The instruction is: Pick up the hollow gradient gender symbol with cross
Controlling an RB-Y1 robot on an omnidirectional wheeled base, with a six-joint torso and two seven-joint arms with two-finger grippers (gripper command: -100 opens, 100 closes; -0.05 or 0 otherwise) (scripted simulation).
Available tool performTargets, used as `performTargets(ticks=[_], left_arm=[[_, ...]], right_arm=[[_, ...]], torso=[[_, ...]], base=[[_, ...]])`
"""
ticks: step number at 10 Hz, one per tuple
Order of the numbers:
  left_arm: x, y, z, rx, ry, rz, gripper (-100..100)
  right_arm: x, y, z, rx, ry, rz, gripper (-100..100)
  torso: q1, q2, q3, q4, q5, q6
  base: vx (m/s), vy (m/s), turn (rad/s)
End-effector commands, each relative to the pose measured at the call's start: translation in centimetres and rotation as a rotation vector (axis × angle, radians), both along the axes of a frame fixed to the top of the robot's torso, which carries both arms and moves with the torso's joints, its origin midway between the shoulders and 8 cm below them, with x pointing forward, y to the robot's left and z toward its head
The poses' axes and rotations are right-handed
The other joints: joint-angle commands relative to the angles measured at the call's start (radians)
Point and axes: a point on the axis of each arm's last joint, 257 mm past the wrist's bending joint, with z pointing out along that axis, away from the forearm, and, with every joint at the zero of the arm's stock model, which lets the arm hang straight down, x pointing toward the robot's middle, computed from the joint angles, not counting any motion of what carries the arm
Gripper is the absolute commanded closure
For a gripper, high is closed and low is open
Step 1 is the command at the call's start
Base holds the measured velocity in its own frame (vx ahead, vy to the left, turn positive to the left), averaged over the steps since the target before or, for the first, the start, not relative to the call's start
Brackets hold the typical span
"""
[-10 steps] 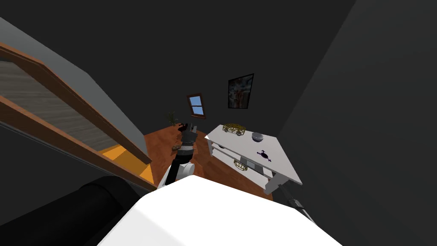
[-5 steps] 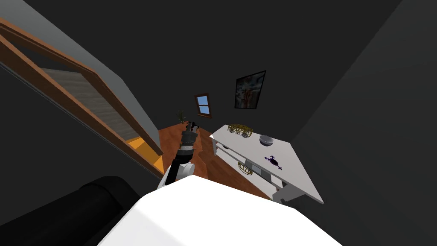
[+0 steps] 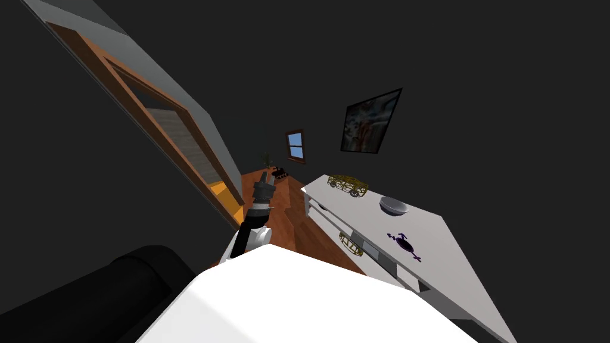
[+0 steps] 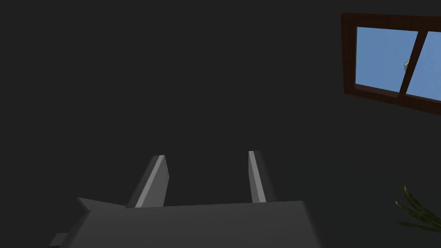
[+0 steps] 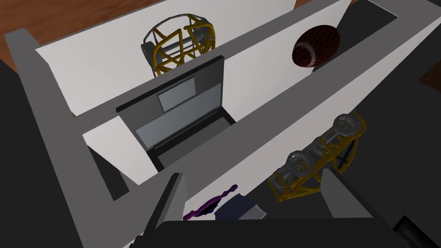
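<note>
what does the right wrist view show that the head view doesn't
Right wrist: the right end effector, fingers open. Head: the left end effector, a window and a picture. Both: the white table, the purple symbol lying on it, the yellow wire car and the wire basket on a lower shelf.

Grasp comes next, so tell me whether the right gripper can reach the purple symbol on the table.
Not yet. The right gripper is open but still too far from the purple symbol, which lies bare on the white table, apart from the bowl.
</note>
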Motion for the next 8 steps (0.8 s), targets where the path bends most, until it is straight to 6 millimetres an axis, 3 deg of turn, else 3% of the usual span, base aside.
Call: performTargets(ticks=[1, 3, 4, 6, 7, 8], left_arm=[[0.0, 0.0, 0.0, 0.0, 0.0, 0.0, 0], [0.0, 0.0, 0.0, 0.0, 0.0, 0.0, 0], [0.0, 0.0, 0.0, 0.0, 0.0, 0.0, 0], [0.0, 0.0, 0.0, 0.0, 0.0, 0.0, 0], [0.0, 0.0, 0.0, 0.0, 0.0, 0.0, 0], [0.0, 0.0, 0.0, 0.0, 0.0, 0.0, 0]], right_arm=[[-0.7, -0.4, -0.5, -0.003, 0.013, -0.003, -100], [-5.9, -1.4, -3.1, -0.03, 0.142, 0.025, -100], [-6.5, -1.8, -3.4, -0.035, 0.155, 0.02, -100], [-12.1, -3.1, -5.2, -0.063, 0.283, 0.05, -100], [-12.8, -3.5, -5.4, -0.069, 0.298, 0.044, -100], [-15.9, -4.4, -5.9, -0.085, 0.364, 0.059, -100]], torso=[[0.0, 0.0, 0.0, 0.0, 0.0, 0.0], [0.001, 0.0, 0.0, 0.0, 0.0, -0.001], [-0.001, -0.001, 0.0, 0.0, 0.0, -0.001], [-0.001, -0.002, -0.001, 0.0, 0.0, -0.001], [-0.002, -0.002, -0.001, 0.0, 0.0, -0.001], [-0.001, -0.002, -0.001, 0.0, 0.0, 0.0]], base=[[0.0, 0.001, -0.02], [0.032, -0.02, 0.368], [0.042, -0.04, 0.279], [0.047, -0.039, 0.457], [0.04, -0.042, 0.204], [0.039, -0.025, 0.484]])
